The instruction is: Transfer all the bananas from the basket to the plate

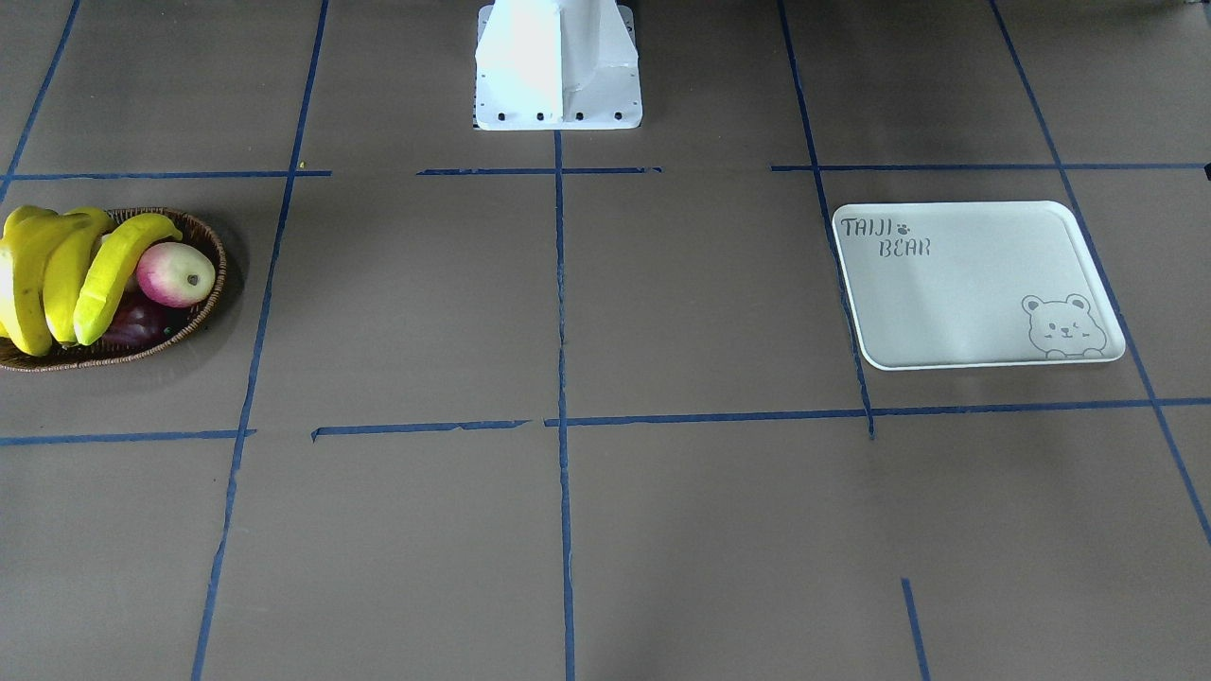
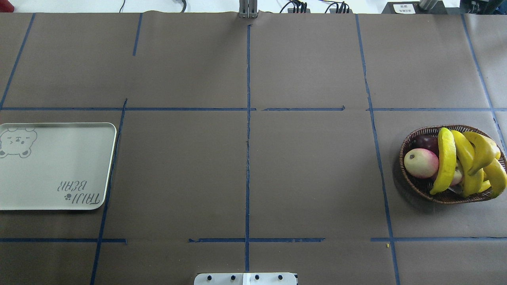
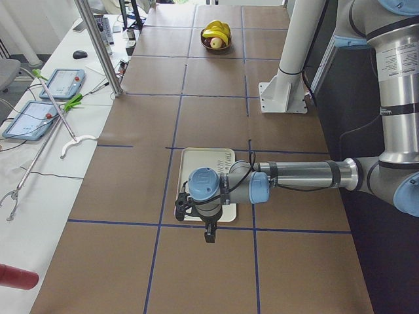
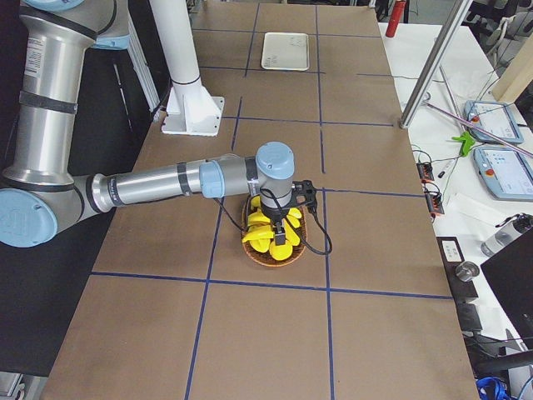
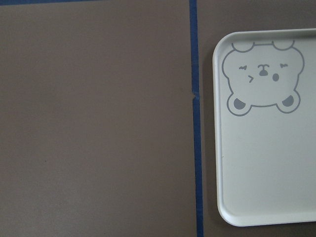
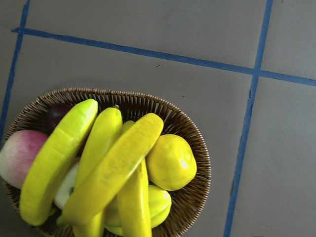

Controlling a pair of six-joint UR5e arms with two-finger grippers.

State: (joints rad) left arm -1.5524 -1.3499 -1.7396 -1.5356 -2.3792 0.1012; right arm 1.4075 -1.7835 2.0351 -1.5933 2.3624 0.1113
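While both arms reach out over a brown table (image 2: 245,178) marked with blue tape lines, four long yellow bananas (image 2: 447,158) lie piled side by side in an oval dark wicker basket (image 2: 412,186) at the table's 3 o'clock edge in the overhead view. On the basket's 9 o'clock side a round pink-and-cream fruit (image 2: 421,163) touches the nearest banana. A dark purple fruit (image 2: 425,141) sits at about 11 o'clock. The right wrist view also shows a stubby yellow fruit (image 6: 170,162) pressed against the bananas at their 3 o'clock side. A white rectangular plate (image 2: 51,178), printed "TAIJI BEAR" with a grey bear face, lies flat at the table's 9 o'clock edge, well apart from the basket. The robot's white base (image 2: 245,279) stands at 6 o'clock. The right gripper (image 4: 281,242) hangs pointing down above the basket. It shows only from the table's end, so I cannot tell whether its fingers are spread or pressed together. The left gripper (image 3: 209,234) hangs pointing down above the bear-face end of the plate, and there too I cannot tell how its fingers stand.
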